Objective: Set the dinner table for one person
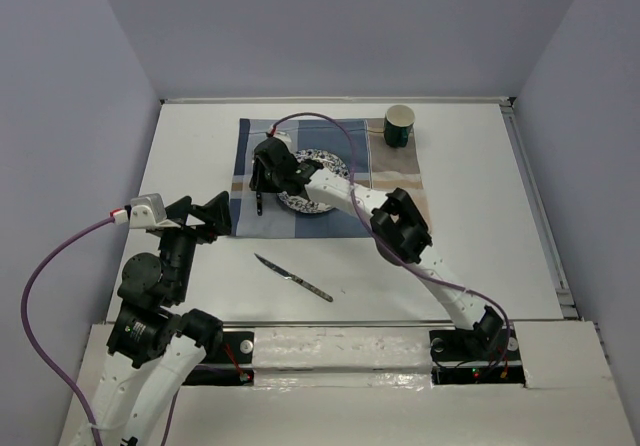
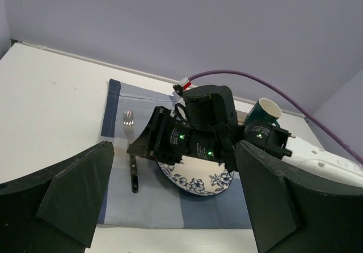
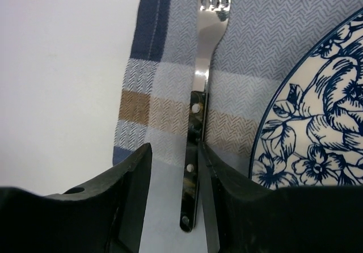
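Observation:
The white dinner table (image 1: 480, 246) holds a blue-and-tan striped cloth (image 1: 400, 181) with a blue floral plate (image 1: 318, 156) on it. A fork (image 1: 258, 204) lies flat on the cloth left of the plate. My right gripper (image 1: 261, 178) hangs over the fork. In the right wrist view the gripper (image 3: 173, 151) is open, its fingers either side of the fork's (image 3: 201, 77) dark handle, the right finger close against it. A knife (image 1: 293, 277) lies on the bare table in front of the cloth. My left gripper (image 1: 198, 214) is open and empty, left of the cloth.
A green cup (image 1: 399, 125) stands at the cloth's back right corner. The left wrist view shows the fork (image 2: 132, 156), plate (image 2: 198, 179) and cup (image 2: 262, 112) past the right arm. The table's raised edge (image 1: 560, 266) runs along the right.

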Robot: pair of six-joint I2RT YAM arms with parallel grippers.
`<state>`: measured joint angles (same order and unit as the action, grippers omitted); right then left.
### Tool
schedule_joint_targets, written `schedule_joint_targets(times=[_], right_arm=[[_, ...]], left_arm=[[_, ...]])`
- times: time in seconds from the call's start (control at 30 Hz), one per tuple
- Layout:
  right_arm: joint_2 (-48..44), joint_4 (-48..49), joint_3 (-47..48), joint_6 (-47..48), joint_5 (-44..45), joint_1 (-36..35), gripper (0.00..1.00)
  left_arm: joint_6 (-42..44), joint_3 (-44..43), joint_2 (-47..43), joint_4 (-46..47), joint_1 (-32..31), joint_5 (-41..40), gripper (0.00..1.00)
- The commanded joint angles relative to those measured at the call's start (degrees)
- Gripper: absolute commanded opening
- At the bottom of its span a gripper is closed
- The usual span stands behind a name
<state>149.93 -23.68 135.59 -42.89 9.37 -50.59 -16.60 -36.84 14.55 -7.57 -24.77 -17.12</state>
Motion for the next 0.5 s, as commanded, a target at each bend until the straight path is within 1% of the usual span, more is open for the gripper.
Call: schedule_joint_targets(times=[0.0, 0.03, 0.07, 0.1, 0.13, 0.17, 0.2, 0.23, 0.27, 0.3, 0.33, 0.4, 0.43, 0.47], right_arm=[[-13.0, 11.5, -7.2, 3.8, -3.6, -0.8, 0.44], [-15.0, 12.8, -9.5, 4.8, -4.3, -1.4, 0.44], [-17.0, 15.3, -15.4, 6.0, -5.6, -2.0, 0.44], [-21.6, 16.5, -18.9, 8.3, -6.5, -2.0, 0.45], [-29.6, 21.2, -31.8, 12.5, -9.2, -3.4, 0.45], [-32.4, 22.4, -36.5, 13.6, -9.3, -3.4, 0.45], [-35.1, 23.1, -41.0, 14.9, -12.3, -4.0, 0.45], [-37.8, 25.8, -45.4, 16.3, -13.6, -4.9, 0.45], [-42.7, 26.0, -53.4, 18.8, -14.6, -4.9, 0.46], [-44.9, 26.1, -57.1, 20.0, -17.1, -5.8, 0.47], [-46.6, 25.8, -60.3, 21.1, -18.1, -6.5, 0.48], [-50.4, 20.8, -66.9, 23.6, -18.2, -9.0, 0.51], [-51.2, 17.2, -68.6, 24.3, -17.3, -10.0, 0.54], [-51.9, 15.9, -70.0, 25.6, -16.4, -12.1, 0.54]], left_arm=[[0.7, -1.3, 0.8, 2.8, -0.2, 0.0, 0.99], [0.7, -1.3, 0.9, 2.7, -0.3, 0.1, 0.99], [0.7, -1.3, 1.1, 2.7, -0.3, 0.2, 0.99], [0.8, -1.3, 1.0, 2.7, -0.3, 0.2, 0.99], [0.8, -1.3, 1.2, 2.6, -0.2, 0.4, 0.99], [0.8, -1.3, 1.2, 2.7, -0.2, 0.5, 0.99], [0.7, -1.3, 1.2, 2.7, -0.3, 0.8, 0.99], [0.7, -1.2, 1.3, 2.8, -0.3, 1.1, 0.99], [0.7, -1.2, 1.3, 2.8, -0.3, 1.5, 0.99], [0.8, -1.2, 1.4, 3.0, -0.2, 1.6, 0.99], [0.8, -1.1, 1.5, 3.1, -0.3, 2.1, 0.99], [0.9, -1.1, 2.0, 3.3, -0.2, 2.5, 0.99], [0.9, -1.1, 2.2, 3.4, -0.2, 2.6, 0.99], [0.9, -1.2, 2.3, 3.4, -0.2, 2.6, 0.99]])
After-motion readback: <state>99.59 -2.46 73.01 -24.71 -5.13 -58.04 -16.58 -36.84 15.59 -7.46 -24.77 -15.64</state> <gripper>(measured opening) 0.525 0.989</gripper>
